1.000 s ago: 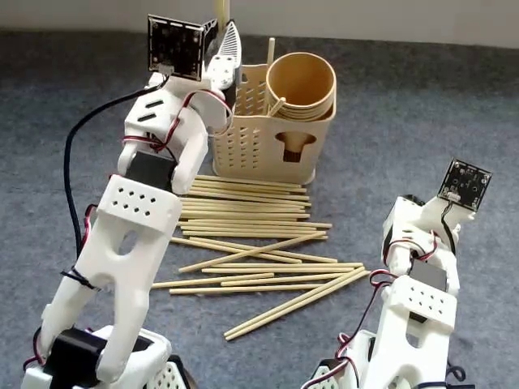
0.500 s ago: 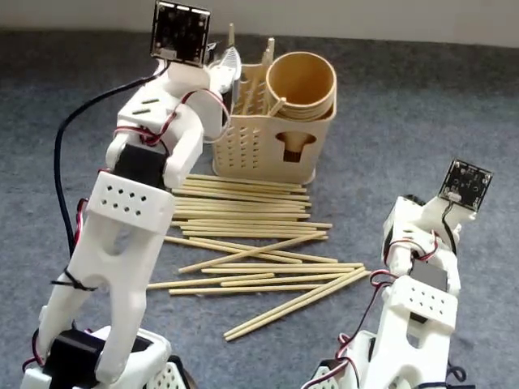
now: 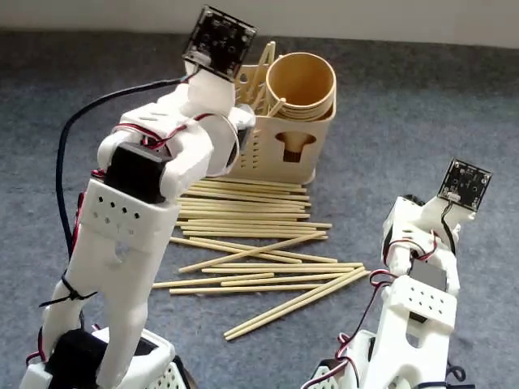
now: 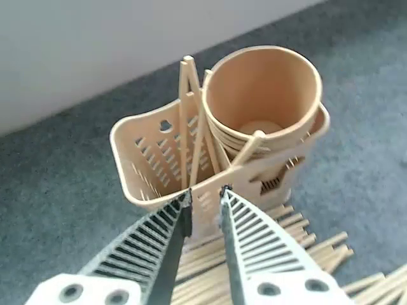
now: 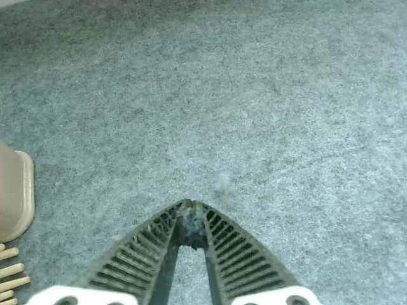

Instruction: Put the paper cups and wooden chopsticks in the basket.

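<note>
Tan paper cups (image 4: 254, 89): sitting nested in one end of the beige perforated plastic basket (image 4: 143, 159).
Pale wooden chopsticks (image 3: 251, 215): mostly lying on the grey carpeted counter (image 5: 254, 95) beside the basket; a few are standing inside it.
Left claw (image 4: 205, 197): I am hovering it over the basket, slightly parted, gripping nothing.
Right claw (image 5: 189, 222): I am keeping it clenched and empty over the counter.

one basket (image 3: 320, 150), one cup stack (image 3: 301, 81), many chopsticks (image 3: 243, 212)

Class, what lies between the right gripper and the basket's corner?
Just bare carpet separates the right gripper from the basket, as the right wrist view shows.
</note>
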